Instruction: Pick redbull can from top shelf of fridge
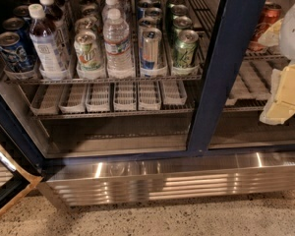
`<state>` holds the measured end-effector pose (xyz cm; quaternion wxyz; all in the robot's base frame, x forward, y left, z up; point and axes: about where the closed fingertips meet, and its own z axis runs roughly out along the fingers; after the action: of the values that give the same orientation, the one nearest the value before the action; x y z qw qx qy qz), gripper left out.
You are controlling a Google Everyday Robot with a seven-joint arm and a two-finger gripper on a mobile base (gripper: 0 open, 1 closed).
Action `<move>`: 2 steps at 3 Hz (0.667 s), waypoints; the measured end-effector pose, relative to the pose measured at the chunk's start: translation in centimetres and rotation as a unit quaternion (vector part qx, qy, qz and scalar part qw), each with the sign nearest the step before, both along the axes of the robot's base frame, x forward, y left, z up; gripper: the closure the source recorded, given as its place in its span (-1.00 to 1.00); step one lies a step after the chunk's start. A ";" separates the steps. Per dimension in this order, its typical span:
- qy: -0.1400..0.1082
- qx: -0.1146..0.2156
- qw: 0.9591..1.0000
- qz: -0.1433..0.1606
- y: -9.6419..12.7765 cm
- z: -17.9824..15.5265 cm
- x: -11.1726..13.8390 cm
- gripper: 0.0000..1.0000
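Nearest to us is the speckled floor (196, 218), and above it the ribbed steel base panel (177, 178) of the fridge (221, 68). At the lower left we see the edge of its open door (5, 181).

The gripper (285, 90) is at the right edge of our view. It is cream-coloured and hangs in front of the right section of the cooler. It is spread wide open, and it holds nothing that we can make out.

The redbull can (151, 48) stands upright at the front of its lane on the top shelf (103, 77), well to the left of the gripper and a little higher. The dark blue door post runs between them in our view.

Below that shelf we see a lower rack (113, 113) with a row of short white ribbed trays (124, 95).

On the top shelf the can has close neighbours. A clear water bottle (118, 43) stands just beside it on the left. A green-patterned can (185, 48) stands just beside it on the right, and another green can (87, 50) is beyond the bottle. Further left are a labelled drink bottle (45, 41) and a wider dark-blue can (10, 50).

Behind each front item more cans and bottles run back in the same lanes. Deep on the right, past the post, we see reddish cans (265, 18).
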<state>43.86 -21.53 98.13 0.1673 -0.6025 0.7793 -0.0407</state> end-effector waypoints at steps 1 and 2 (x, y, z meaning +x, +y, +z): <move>0.000 0.000 1.000 0.000 0.0 0.0 0.0 -1.00; -0.009 0.014 1.000 0.006 1.0 -0.6 0.1 -1.00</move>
<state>43.96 -20.55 97.54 0.1828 -0.6047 0.7744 -0.0342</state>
